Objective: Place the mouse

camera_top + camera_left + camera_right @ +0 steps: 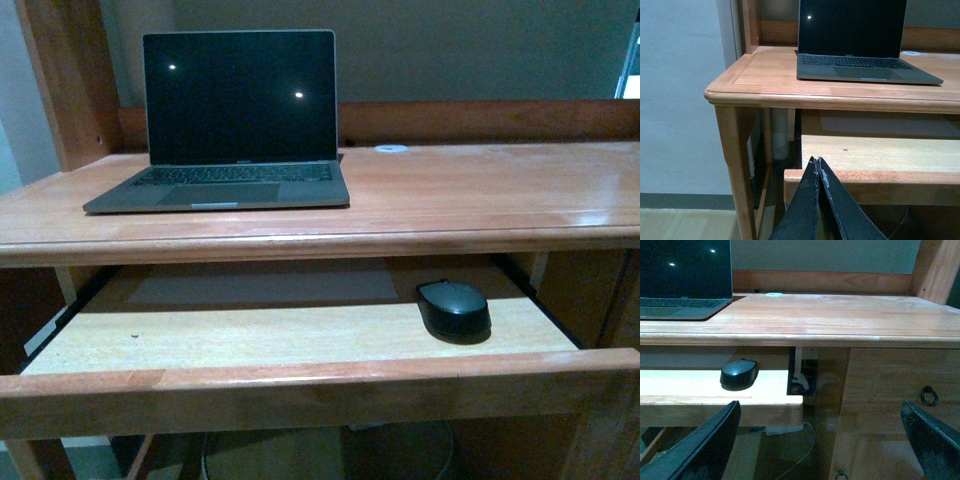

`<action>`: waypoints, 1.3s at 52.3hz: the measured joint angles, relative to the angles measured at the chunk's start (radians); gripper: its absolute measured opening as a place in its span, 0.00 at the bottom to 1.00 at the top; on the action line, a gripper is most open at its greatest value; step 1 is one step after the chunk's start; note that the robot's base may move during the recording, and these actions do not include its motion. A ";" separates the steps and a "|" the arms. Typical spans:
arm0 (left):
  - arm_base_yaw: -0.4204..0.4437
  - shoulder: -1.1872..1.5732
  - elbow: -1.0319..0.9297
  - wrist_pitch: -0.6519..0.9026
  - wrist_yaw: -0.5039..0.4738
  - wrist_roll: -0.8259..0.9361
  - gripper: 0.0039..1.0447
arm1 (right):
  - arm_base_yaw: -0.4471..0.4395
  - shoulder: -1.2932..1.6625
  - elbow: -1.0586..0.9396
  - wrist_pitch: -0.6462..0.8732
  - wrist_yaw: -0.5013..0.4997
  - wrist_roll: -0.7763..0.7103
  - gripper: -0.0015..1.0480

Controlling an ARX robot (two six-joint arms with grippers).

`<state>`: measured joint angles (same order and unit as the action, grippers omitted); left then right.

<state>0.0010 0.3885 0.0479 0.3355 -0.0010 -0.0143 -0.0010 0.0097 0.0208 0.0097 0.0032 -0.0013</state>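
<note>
The small black mouse [454, 308] lies on the pulled-out keyboard tray [250, 335], at its right end under the desk top. It also shows in the right wrist view [739, 374]. Neither gripper shows in the front view. In the left wrist view my left gripper [816, 160] is shut and empty, its tips in front of the tray's front rail [880, 185] near the tray's left end. In the right wrist view my right gripper [820, 412] is wide open and empty, low in front of the desk, to the right of and below the mouse.
A grey laptop [235, 125] stands open on the left of the wooden desk top [480, 190]. A small white disc [391, 148] lies near the back rail. A cabinet door with a ring pull [928, 395] is to the right of the tray. A white brick with cable [785, 430] lies below.
</note>
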 joint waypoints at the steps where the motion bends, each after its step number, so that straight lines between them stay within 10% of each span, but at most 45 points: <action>1: 0.000 -0.007 -0.002 -0.005 0.000 0.000 0.01 | 0.000 0.000 0.000 0.000 0.000 0.000 0.94; 60: 0.000 -0.386 -0.038 -0.338 0.000 0.007 0.01 | 0.000 0.000 0.000 0.000 0.000 0.000 0.94; 68: 0.000 -0.386 -0.038 -0.339 0.000 0.006 0.27 | 0.018 0.085 -0.002 0.121 0.001 0.015 0.94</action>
<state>0.0010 0.0025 0.0097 -0.0032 -0.0010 -0.0078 0.0174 0.0948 0.0189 0.1307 0.0040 0.0139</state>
